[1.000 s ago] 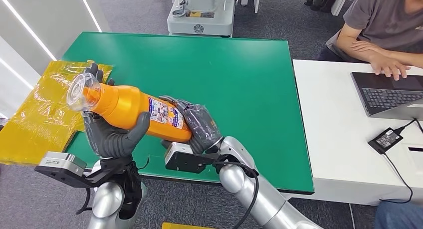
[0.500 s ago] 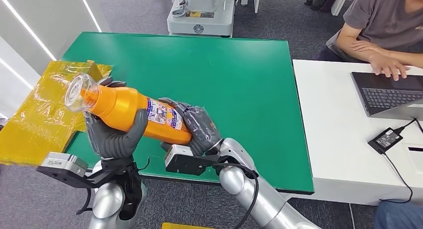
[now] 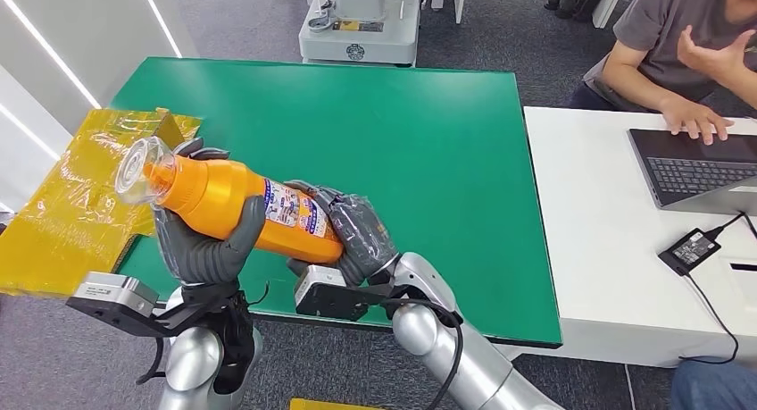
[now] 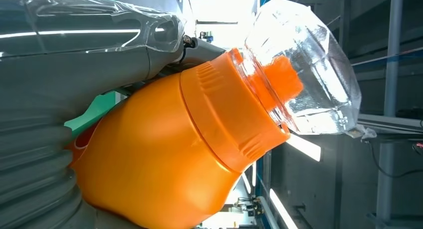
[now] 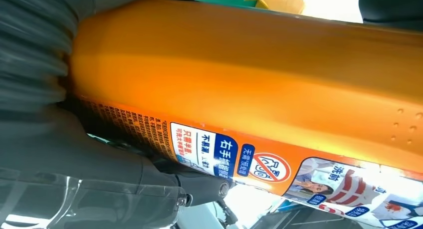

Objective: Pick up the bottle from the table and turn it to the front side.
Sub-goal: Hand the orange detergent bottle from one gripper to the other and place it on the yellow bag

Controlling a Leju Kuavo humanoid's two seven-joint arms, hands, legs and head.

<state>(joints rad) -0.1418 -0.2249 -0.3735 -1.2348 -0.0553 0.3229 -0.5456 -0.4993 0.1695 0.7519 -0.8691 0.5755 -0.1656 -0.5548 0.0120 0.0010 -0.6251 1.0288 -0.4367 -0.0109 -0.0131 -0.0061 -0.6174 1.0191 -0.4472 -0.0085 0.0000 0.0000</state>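
Note:
An orange bottle [image 3: 237, 205] with a clear cap [image 3: 138, 167] and a printed label lies tilted in the air above the near left corner of the green table [image 3: 428, 151], cap end up and to the left. My left hand [image 3: 201, 245] grips its upper body from below. My right hand [image 3: 353, 231] wraps its base end. The left wrist view has the bottle's orange shoulder [image 4: 164, 154] and clear cap [image 4: 304, 64] close up. In the right wrist view the bottle's side [image 5: 249, 74] runs across with the label strip along one edge, my right hand [image 5: 60, 134] around it.
A crumpled yellow bag [image 3: 71, 205] lies at the table's left edge. A white desk [image 3: 616, 222] to the right carries a laptop [image 3: 705, 169] and a black adapter [image 3: 692, 246]; a person [image 3: 687, 35] sits there. A grey machine base [image 3: 357, 26] stands beyond the table.
The bottle is still in my hands at about the same place and tilt. The seated person has raised one hand off the desk.

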